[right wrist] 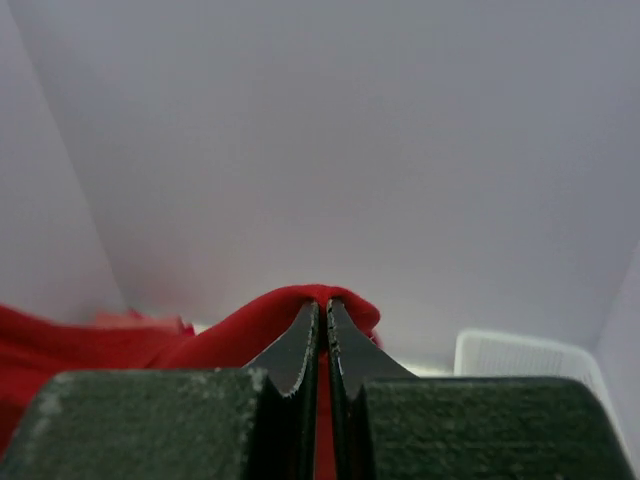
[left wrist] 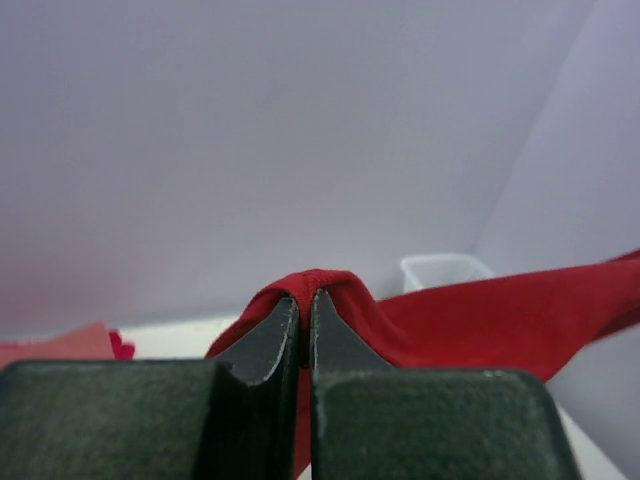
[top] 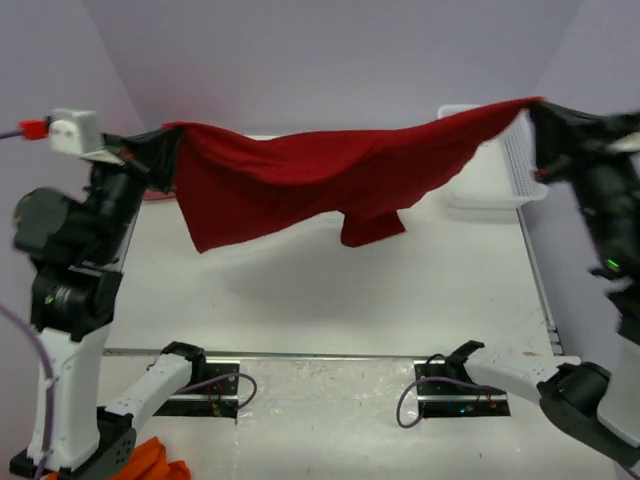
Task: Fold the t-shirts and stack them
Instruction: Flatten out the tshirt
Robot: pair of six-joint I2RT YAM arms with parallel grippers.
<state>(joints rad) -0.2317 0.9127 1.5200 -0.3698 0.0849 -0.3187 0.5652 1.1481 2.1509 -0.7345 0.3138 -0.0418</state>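
Observation:
A big dark red t-shirt [top: 300, 170] hangs in the air above the table, stretched between both grippers. My left gripper [top: 165, 135] is shut on its left edge, high at the back left. In the left wrist view the cloth [left wrist: 480, 320] folds over the closed fingertips of that gripper [left wrist: 305, 295]. My right gripper [top: 535, 105] is shut on the shirt's right edge, high at the back right. It also shows in the right wrist view [right wrist: 323, 305], with cloth [right wrist: 230, 335] pinched between its jaws. A salmon-pink cloth [left wrist: 60, 345] and a bit of brighter red cloth [left wrist: 122, 345] lie on the table behind.
A white plastic basket [top: 500, 190] stands at the table's back right, under the right end of the shirt; it also shows in the left wrist view [left wrist: 445, 270]. An orange cloth [top: 150, 462] lies by the left arm's base. Purple walls enclose the table.

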